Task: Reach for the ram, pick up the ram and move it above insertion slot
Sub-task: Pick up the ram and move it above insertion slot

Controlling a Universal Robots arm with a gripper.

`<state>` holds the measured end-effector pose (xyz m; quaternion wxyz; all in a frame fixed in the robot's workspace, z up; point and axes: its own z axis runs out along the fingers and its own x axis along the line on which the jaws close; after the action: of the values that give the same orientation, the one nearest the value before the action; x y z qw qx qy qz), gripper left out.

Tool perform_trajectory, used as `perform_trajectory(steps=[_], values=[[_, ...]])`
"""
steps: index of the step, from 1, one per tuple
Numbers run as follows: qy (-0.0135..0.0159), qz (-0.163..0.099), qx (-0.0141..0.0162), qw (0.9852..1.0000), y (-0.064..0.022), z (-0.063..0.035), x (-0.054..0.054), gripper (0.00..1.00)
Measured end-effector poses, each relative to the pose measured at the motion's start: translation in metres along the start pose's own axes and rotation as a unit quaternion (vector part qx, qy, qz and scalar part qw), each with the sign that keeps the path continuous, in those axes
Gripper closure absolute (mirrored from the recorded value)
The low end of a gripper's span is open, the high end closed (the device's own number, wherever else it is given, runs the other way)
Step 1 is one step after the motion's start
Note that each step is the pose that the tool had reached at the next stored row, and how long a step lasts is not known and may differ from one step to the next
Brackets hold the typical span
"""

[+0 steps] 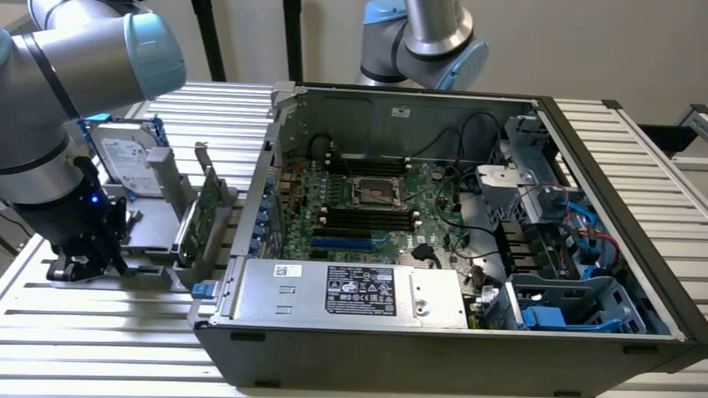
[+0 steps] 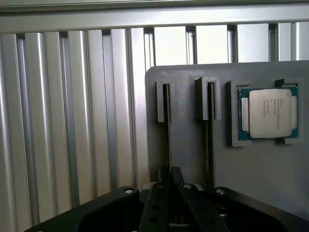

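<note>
grey holder (image 2: 251,183) lies under the gripper (image 2: 171,181), lined up on the ram (image 2: 167,128); grasp i cannot tell. ram not yet lifted, insertion slot (image 1: 366,217) well apart.

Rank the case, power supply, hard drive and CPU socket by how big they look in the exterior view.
1. Case
2. Power supply
3. Hard drive, standing outside the case
4. CPU socket, clearly the smallest
</note>
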<state>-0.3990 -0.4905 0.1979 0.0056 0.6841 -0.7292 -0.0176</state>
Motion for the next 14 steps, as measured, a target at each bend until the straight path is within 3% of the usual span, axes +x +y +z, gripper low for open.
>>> perform_trajectory(steps=[10,14], values=[[-0.0002,0.001,0.0002,1.0000,0.0000,-0.0004,0.0000,0.87],[-0.0001,0.001,0.0000,1.0000,0.0002,-0.0055,0.0000,0.87]])
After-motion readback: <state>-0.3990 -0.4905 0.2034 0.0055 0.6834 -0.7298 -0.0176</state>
